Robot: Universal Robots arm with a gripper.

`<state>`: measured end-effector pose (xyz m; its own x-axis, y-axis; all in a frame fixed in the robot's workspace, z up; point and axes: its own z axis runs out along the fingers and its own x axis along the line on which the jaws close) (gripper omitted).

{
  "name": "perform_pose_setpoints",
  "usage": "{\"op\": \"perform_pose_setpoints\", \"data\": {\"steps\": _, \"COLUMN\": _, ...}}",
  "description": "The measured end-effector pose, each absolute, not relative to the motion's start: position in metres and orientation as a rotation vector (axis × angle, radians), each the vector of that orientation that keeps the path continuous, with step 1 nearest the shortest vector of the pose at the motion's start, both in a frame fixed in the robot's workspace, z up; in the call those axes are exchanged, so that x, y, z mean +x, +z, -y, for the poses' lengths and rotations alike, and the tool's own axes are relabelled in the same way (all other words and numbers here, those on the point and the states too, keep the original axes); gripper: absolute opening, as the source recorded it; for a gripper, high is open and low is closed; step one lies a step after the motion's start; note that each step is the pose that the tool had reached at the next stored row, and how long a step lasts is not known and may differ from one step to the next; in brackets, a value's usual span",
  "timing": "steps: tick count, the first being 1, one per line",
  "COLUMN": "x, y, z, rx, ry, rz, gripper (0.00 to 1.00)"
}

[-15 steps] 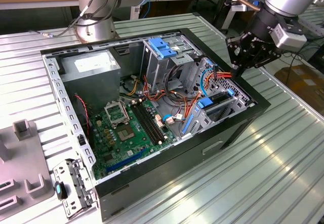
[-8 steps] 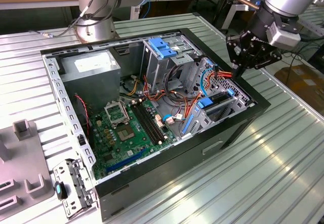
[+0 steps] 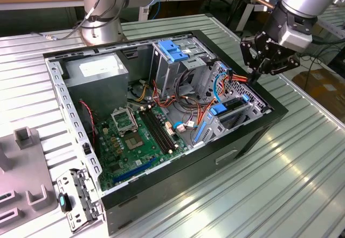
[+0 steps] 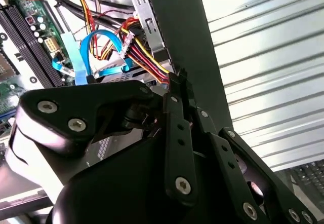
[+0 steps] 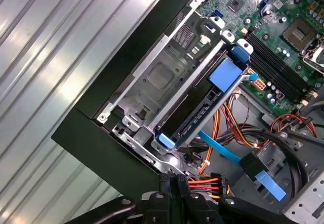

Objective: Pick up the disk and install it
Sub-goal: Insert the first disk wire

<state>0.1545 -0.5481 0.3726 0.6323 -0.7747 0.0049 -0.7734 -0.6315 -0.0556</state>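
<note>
- Black gripper [image 3: 253, 76], its fingers [image 5: 174, 186] closed on a cable connector, hangs at the edge of the open computer case [image 3: 259, 133] on the exterior view's right, just above a bundle of red and orange wires [image 3: 237, 78].
- Blue-railed disk [image 5: 195, 115] sits slotted in the metal drive cage [image 5: 157, 84] near that edge, beside the motherboard [image 3: 135, 135].
- Ribbed metal table [image 3: 280, 189] carries the case.
</note>
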Motion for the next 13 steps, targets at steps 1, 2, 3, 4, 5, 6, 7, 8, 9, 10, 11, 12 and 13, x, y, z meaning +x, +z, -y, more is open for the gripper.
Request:
{"op": "perform_pose_setpoints", "data": {"steps": 1, "x": 0.151, "y": 0.372, "z": 0.548, "rx": -2.793, "ry": -0.044, "rz": -1.328, "gripper": 0.17}}
{"op": "perform_pose_setpoints", "data": {"steps": 2, "x": 0.145, "y": 0.372, "z": 0.548, "rx": -2.793, "ry": -0.044, "rz": -1.329, "gripper": 0.17}}
{"op": "perform_pose_setpoints", "data": {"steps": 3, "x": 0.142, "y": 0.371, "z": 0.548, "rx": -2.792, "ry": -0.044, "rz": -1.33, "gripper": 0.17}}
{"op": "perform_pose_setpoints", "data": {"steps": 4, "x": 0.14, "y": 0.371, "z": 0.548, "rx": -2.787, "ry": -0.044, "rz": -1.341, "gripper": 0.17}}
{"op": "perform_pose_setpoints", "data": {"steps": 5, "x": 0.14, "y": 0.371, "z": 0.548, "rx": -2.774, "ry": -0.045, "rz": -1.368, "gripper": 0.17}}
{"op": "perform_pose_setpoints", "data": {"steps": 6, "x": 0.14, "y": 0.37, "z": 0.548, "rx": -2.763, "ry": -0.045, "rz": -1.391, "gripper": 0.17}}
{"op": "perform_pose_setpoints", "data": {"steps": 7, "x": 0.14, "y": 0.37, "z": 0.548, "rx": -2.74, "ry": -0.047, "rz": -1.437, "gripper": 0.17}}
{"op": "perform_pose_setpoints", "data": {"steps": 8, "x": 0.14, "y": 0.369, "z": 0.548, "rx": -2.722, "ry": -0.048, "rz": -1.472, "gripper": 0.17}}
{"op": "perform_pose_setpoints", "data": {"steps": 9, "x": 0.14, "y": 0.369, "z": 0.548, "rx": -2.71, "ry": -0.048, "rz": -1.495, "gripper": 0.17}}
{"op": "perform_pose_setpoints", "data": {"steps": 10, "x": 0.14, "y": 0.368, "z": 0.548, "rx": -2.687, "ry": -0.049, "rz": -1.536, "gripper": 0.17}}
{"op": "perform_pose_setpoints", "data": {"steps": 11, "x": 0.14, "y": 0.368, "z": 0.548, "rx": -2.674, "ry": -0.05, "rz": -1.56, "gripper": 0.17}}
{"op": "perform_pose_setpoints", "data": {"steps": 12, "x": 0.14, "y": 0.368, "z": 0.548, "rx": -2.66, "ry": -0.051, "rz": -1.583, "gripper": 0.17}}
{"op": "perform_pose_setpoints", "data": {"steps": 13, "x": 0.14, "y": 0.367, "z": 0.548, "rx": -2.636, "ry": -0.052, "rz": -1.624, "gripper": 0.17}}
